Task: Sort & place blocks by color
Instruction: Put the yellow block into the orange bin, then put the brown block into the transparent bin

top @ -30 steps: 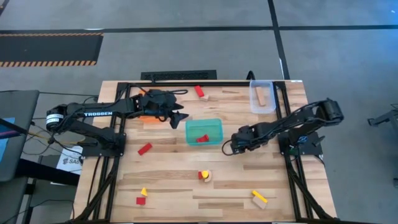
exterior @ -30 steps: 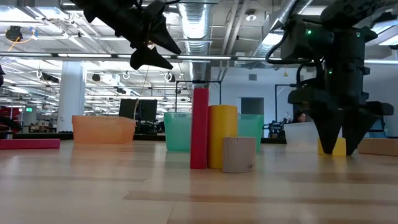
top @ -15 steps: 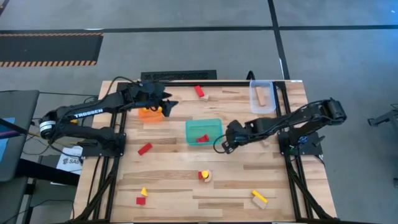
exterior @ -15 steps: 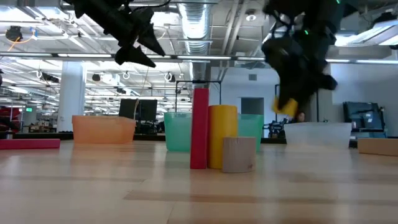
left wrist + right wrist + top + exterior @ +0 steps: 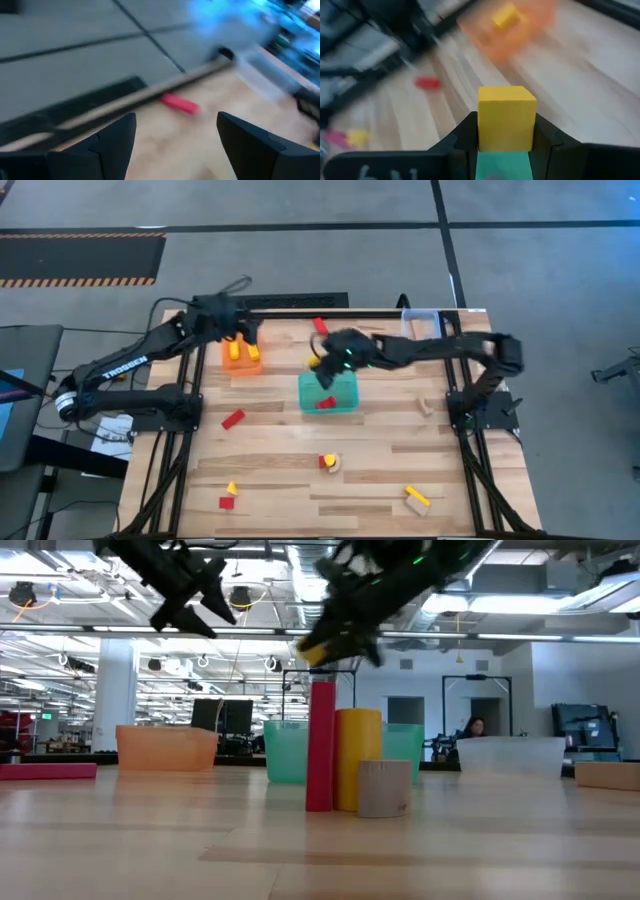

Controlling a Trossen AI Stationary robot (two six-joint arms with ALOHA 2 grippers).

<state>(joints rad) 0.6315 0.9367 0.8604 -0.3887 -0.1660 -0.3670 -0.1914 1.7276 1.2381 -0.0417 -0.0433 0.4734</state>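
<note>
- Sorting partly done: orange tray (image 5: pixel 240 356) at 11 o'clock holds yellow blocks; teal tray (image 5: pixel 328 392), centre, holds a red block (image 5: pixel 325 402).
- Right gripper (image 5: pixel 322 362) grasping a yellow cube (image 5: pixel 506 118), over the teal tray's 11 o'clock edge.
- Left gripper (image 5: pixel 175 137) released, empty, above the orange tray.
- Left loose: red, yellow, wood blocks toward 6 o'clock.

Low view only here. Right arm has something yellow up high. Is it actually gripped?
Observer: Yes. In the right wrist view the right tool is shut on a yellow cube, one finger on each side.
Operator: Where is it over the table?
Observer: The high view puts it at the teal tray's far left corner, short of the orange tray.
Operator: Left tool?
Observer: The left tool is open and empty, near the orange tray's far side.
</note>
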